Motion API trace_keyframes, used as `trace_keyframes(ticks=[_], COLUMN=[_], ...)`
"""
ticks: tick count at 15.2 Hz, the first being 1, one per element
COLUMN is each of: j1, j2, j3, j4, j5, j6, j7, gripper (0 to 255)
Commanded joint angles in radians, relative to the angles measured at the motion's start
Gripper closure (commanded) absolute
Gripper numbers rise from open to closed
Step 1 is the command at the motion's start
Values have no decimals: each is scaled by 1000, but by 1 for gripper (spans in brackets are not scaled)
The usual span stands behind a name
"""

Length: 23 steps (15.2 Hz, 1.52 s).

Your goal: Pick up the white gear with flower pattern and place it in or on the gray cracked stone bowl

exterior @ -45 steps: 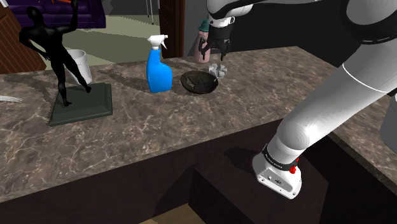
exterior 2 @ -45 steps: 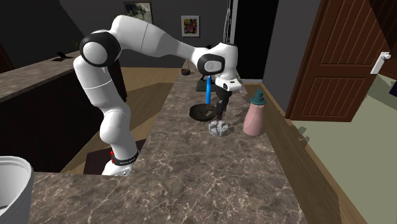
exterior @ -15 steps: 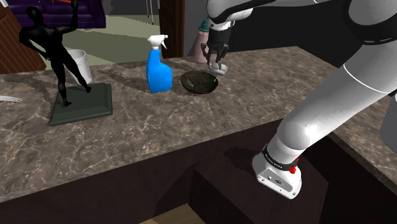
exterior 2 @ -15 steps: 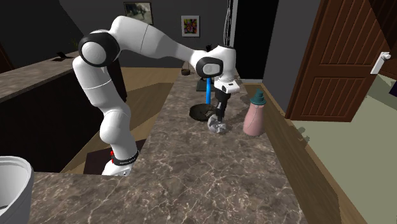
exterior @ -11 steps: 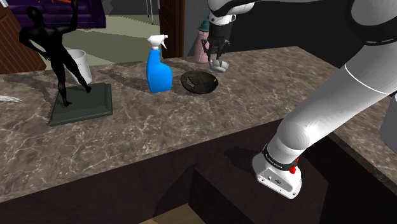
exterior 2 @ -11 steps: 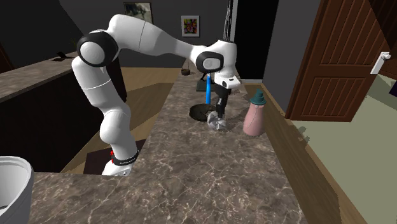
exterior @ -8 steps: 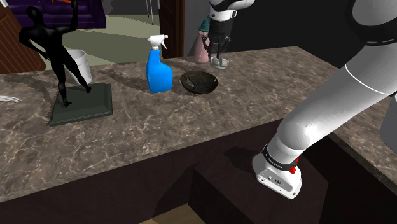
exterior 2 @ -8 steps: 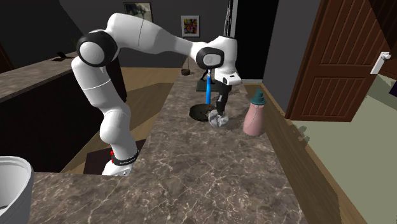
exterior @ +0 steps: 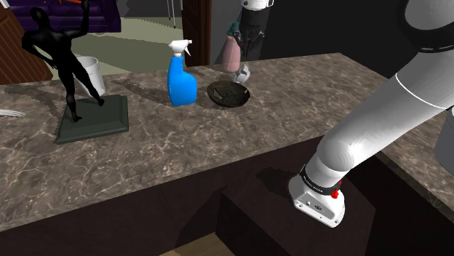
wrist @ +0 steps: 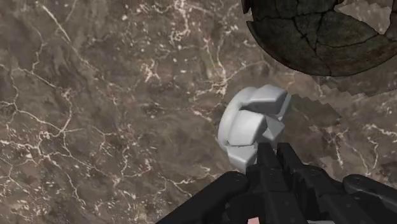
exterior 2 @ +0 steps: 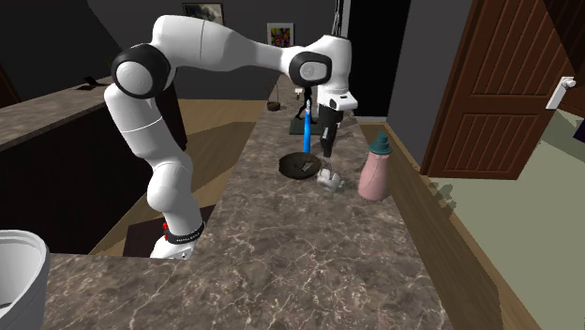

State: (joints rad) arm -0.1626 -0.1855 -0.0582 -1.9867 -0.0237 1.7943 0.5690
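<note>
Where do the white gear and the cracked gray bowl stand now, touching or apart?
Apart. The wrist view shows a strip of marbled countertop between the white gear and the bowl.

Gripper (exterior 2: 326,159) dropped onto the white gear (exterior 2: 328,175), closed on it, then rose. Gear lifted off the marble countertop (exterior 2: 309,253) and tipped onto its edge.

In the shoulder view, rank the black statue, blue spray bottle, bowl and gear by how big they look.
Largest to smallest:
1. black statue, though it stands nearest the camera
2. blue spray bottle
3. bowl
4. gear, clearly smallest
</note>
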Motion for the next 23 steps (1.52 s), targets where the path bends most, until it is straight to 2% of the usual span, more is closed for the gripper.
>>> trace_keyframes(ticks=[1,3,4,11,12,19,23], j1=[0,0,0,-62,-65,-57,-56], j2=[-3,-5,-5,-109,-110,-44,-38], j3=[0,0,0,-87,-94,-97,-97], j4=[25,20,20,-338,-359,-388,-390], j5=[0,0,0,70,78,96,98], j6=[-29,-24,-24,491,529,624,632], j7=[-1,-1,-1,5,3,-10,-11], gripper=[255,255,0,0,0,0,0])
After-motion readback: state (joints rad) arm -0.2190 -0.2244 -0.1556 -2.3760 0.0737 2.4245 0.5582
